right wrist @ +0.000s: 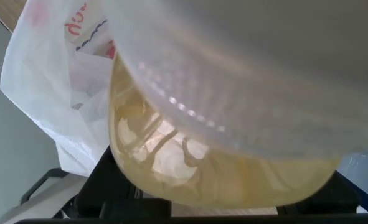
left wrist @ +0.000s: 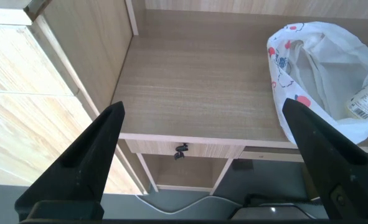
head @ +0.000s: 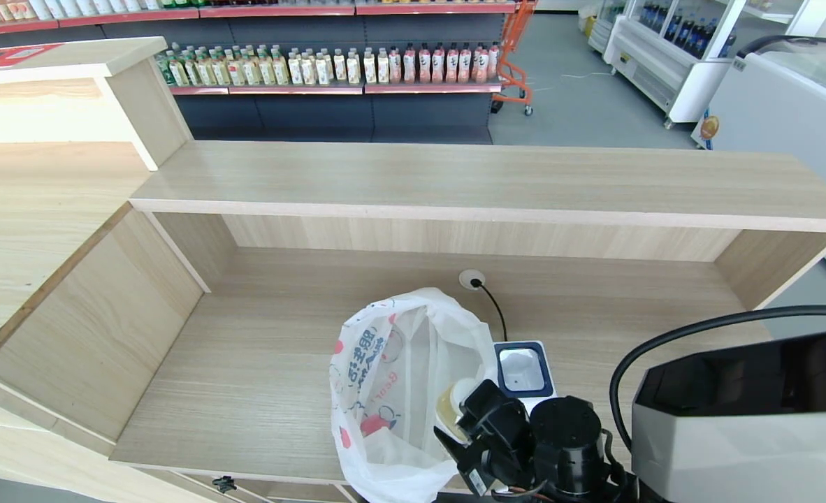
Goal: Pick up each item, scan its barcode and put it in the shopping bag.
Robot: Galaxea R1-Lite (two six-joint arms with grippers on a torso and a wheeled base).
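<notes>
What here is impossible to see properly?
Inside of the shopping bag: head view, white folds and the right end effector cover it.
Shape of the yellowish container: right wrist view, too near, cut off by the edges.
Near side of the scanner: head view, the right arm hides it.

From the shopping bag (head: 385,377), bare desk (head: 245,363) runs toward 9 o'clock to the left side wall (head: 105,321) and toward 12 o'clock to the back panel (head: 455,237) under a raised counter top (head: 497,181). At 3 o'clock the scanner (head: 523,369) stands just beside the bag, its cable (head: 495,307) trailing toward 12. Farther toward 4 o'clock the large white right arm bars the way. The bag's mouth gapes; the right gripper (head: 465,423), clamped on a yellowish jar (head: 451,409), crowds its 4 o'clock rim
</notes>
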